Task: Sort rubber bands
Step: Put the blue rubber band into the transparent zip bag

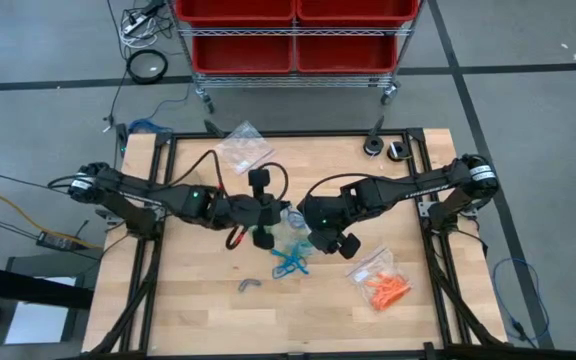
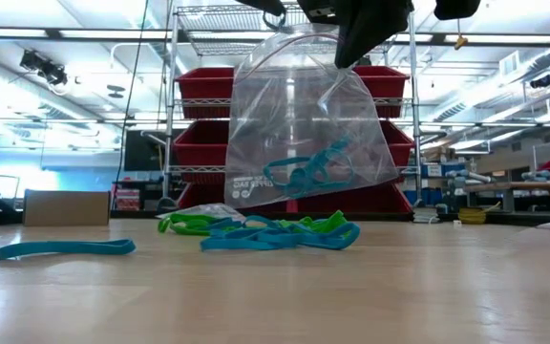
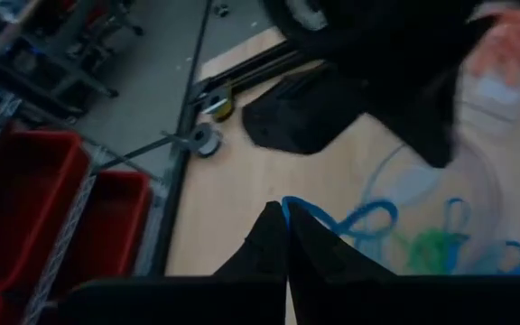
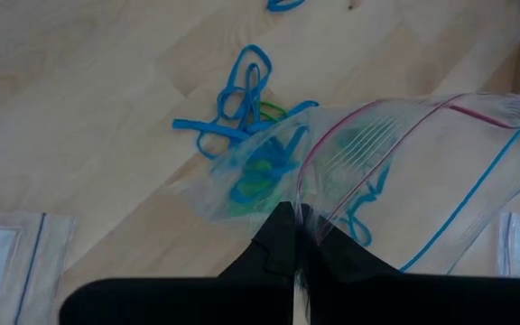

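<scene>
Bagging blue rubber bands [image 2: 277, 235]
My right end effector [image 4: 294, 236] pinches the clear bag [image 2: 304, 124] rim; left end effector [image 3: 284, 236] clamps one limp, snag-prone blue band [image 3: 350, 221]; grip mid-loop, six o'clock.

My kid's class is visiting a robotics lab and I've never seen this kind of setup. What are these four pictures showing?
It is one moment seen by four cameras: one overhead, one at table height, and one on each arm's wrist. Two dark robot arms meet over a wooden table. The right gripper has its fingers shut on the rim of a clear plastic bag, holding it up; a few blue bands are already inside. The left gripper is shut on a blue rubber band beside the bag. Loose blue and green bands lie on the table, one blue band apart. A second bag holds orange bands, and an empty-looking bag lies farther back.
</scene>
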